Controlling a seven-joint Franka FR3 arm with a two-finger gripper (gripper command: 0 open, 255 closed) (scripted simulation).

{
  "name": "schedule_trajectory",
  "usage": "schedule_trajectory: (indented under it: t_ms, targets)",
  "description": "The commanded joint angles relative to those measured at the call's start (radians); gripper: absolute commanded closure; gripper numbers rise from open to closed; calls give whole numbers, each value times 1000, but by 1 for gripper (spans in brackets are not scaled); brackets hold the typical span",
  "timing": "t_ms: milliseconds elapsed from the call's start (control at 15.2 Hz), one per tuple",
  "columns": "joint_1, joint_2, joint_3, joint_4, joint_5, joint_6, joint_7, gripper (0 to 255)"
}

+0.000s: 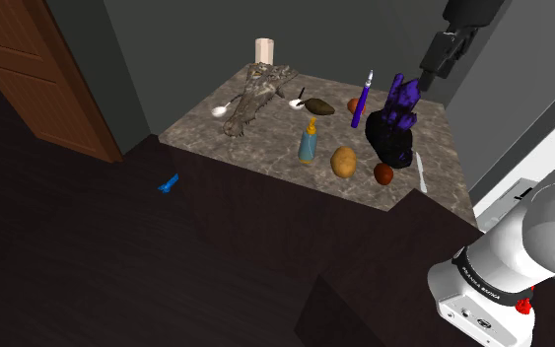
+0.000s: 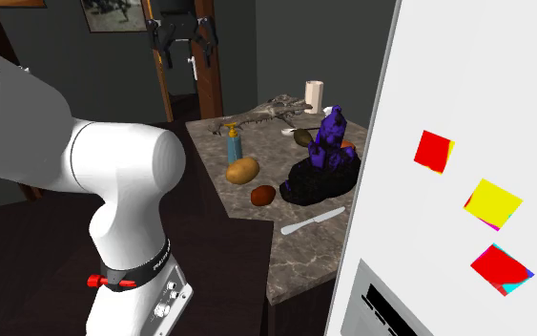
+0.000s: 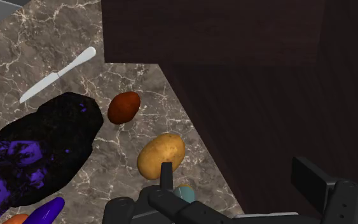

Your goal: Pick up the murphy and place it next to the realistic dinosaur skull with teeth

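Marbled bench (image 1: pixel 275 148) beside grey wall (image 1: pixel 265 25). Potato (image 1: pixel 343 161) lying near bench edge, between blue bottle (image 1: pixel 309 143) and reddish-brown lump (image 1: pixel 383 173), well apart from dinosaur skull (image 1: pixel 255 94) at far end. Gripper (image 2: pixel 184 43) raised high above bench, fingers spread wide, holding nothing.

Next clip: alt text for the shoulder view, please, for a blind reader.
A tan potato lies near the nearer edge of a marbled counter, apart from a grey dinosaur skull toward the back. The black end effector hangs in the view's upper right, above a purple crystal on black rock, holding nothing.
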Motion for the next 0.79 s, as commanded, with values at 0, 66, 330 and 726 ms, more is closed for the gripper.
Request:
schedule_trajectory:
  t_ms: [0,66,330,726]
  targets:
    - [0,0,0,0,0,0,0,0]
    - [-9,2,-4,-31,-5,35,11,0]
    - [-47,25,-22,-142,-28,180,56,0]
    - [-109,112,-53,-276,-67,416,125,0]
